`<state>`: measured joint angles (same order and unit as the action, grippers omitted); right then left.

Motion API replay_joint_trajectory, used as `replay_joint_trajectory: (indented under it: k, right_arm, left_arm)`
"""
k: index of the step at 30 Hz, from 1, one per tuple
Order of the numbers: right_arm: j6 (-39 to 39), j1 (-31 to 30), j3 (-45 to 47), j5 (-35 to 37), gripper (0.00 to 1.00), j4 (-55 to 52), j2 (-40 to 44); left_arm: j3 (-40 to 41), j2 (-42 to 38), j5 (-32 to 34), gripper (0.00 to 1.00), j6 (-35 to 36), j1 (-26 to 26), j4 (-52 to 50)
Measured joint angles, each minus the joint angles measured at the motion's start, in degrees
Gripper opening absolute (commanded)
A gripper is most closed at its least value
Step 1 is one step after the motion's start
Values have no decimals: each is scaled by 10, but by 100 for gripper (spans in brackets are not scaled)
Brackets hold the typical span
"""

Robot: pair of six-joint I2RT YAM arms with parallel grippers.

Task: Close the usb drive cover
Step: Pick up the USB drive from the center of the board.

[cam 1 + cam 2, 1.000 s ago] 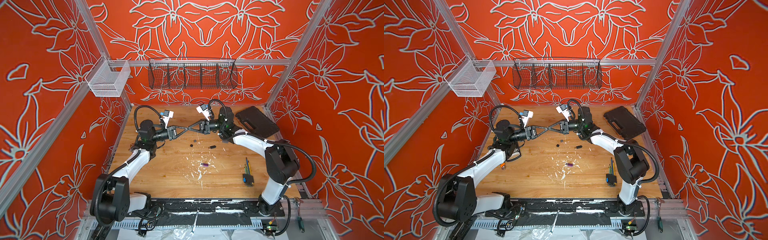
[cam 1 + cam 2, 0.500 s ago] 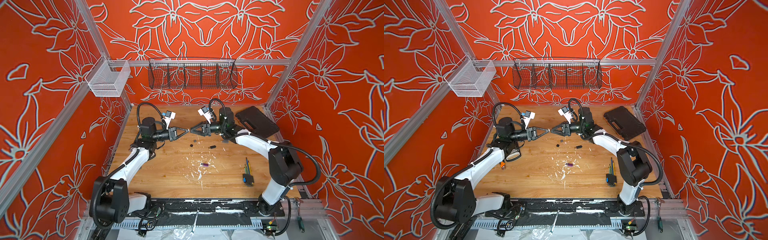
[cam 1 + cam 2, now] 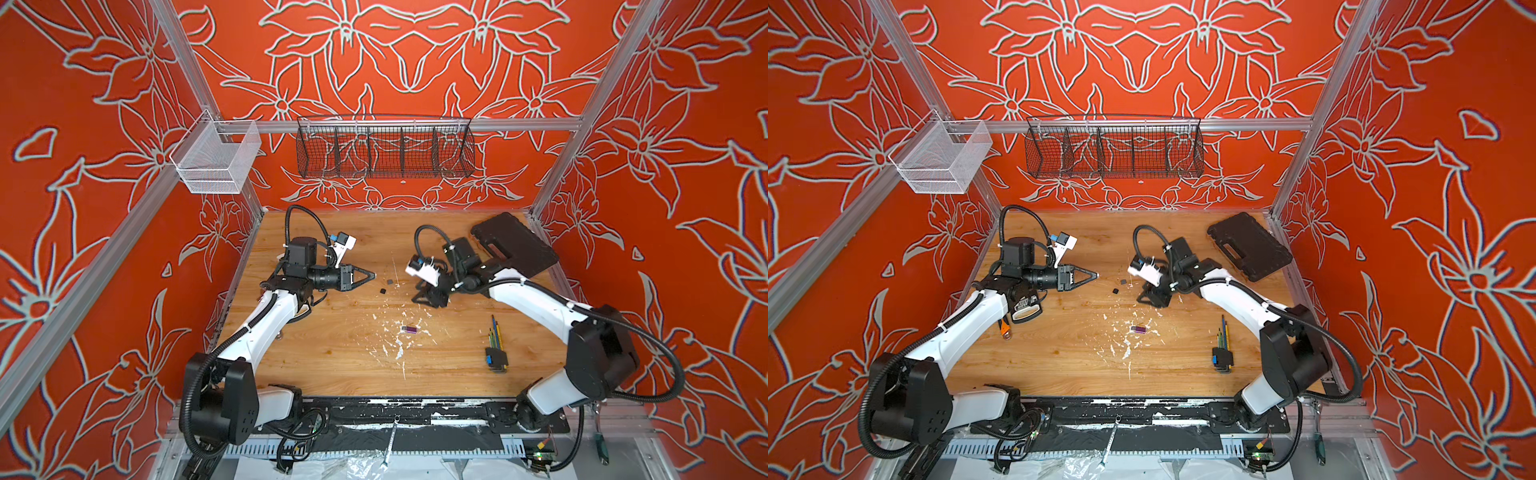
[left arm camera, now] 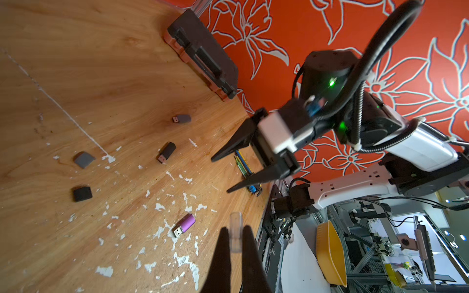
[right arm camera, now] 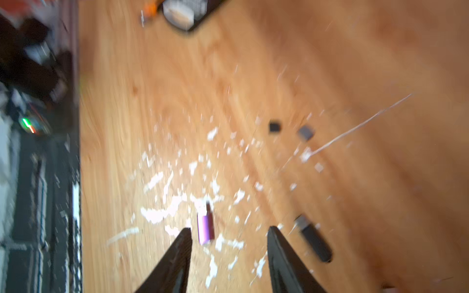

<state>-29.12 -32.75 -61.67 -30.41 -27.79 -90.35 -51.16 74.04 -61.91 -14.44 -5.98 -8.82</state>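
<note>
Purple usb drive (image 3: 409,329) lies flat on the desk (image 3: 332,365), about mid-desk among white flecks. Its metal plug is bare, no cover on.

Clear cap (image 4: 234,220) is off the drive, pinched at the tips of the left claw (image 4: 236,229). That claw is narrowed right down onto it and sits well apart from the drive.

Right claw (image 3: 428,297) has its jaws wide with nothing between them, tips angled down toward the desk. The right wrist view is blurred. It shows the purple drive just past the gap, close to one finger (image 5: 177,256), and a black drive (image 5: 314,241) beside the other finger.

A second black drive (image 4: 181,118) lies nearer the black case (image 3: 515,245) at the back right corner. Gray cap (image 4: 84,159) and black cap (image 4: 82,193) lie loose on the desk between the two claws. Hex key set (image 3: 496,345) lies on the right side, near the right arm.
</note>
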Motion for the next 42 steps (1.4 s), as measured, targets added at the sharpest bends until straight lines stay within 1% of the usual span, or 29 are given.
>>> replay_joint_trajectory:
  k: [2,5,8,14,19,24,27,30,32,34,38,41,42]
  right_arm:
    - [-23,-26,31,33,52,-13,-16]
    - [-43,-52,47,62,51,-26,-33]
    - [-52,-62,42,88,51,-29,-54]
    - [-56,-70,20,124,51,-34,-88]
    - [-57,-80,-19,130,50,-46,-120]
    - [-65,-90,-37,130,48,-60,-135]
    - [-70,-91,-43,130,45,-69,-141]
    - [-76,-92,-44,131,38,-75,-146]
    - [-79,-93,-46,131,36,-78,-149]
    - [-80,-94,-55,131,36,-81,-154]
    - [-80,-95,-67,136,39,-86,-164]
    - [-80,-96,-70,136,36,-86,-166]
    - [-80,-97,-70,137,33,-86,-166]
  left_arm:
    - [0,0,4,0,6,9,-18]
    - [0,0,11,0,7,37,-32]
    - [1,0,17,0,7,57,-41]
    - [0,0,19,0,8,60,-55]
    - [0,1,19,0,7,60,-57]
    - [0,3,19,0,7,60,-57]
    - [1,3,21,0,7,60,-57]
    - [1,3,21,0,7,60,-57]
    - [0,4,21,0,7,60,-57]
    - [1,4,22,0,7,60,-57]
    - [1,4,23,0,7,60,-57]
    - [1,4,23,0,7,60,-57]
    - [1,4,23,0,7,60,-57]
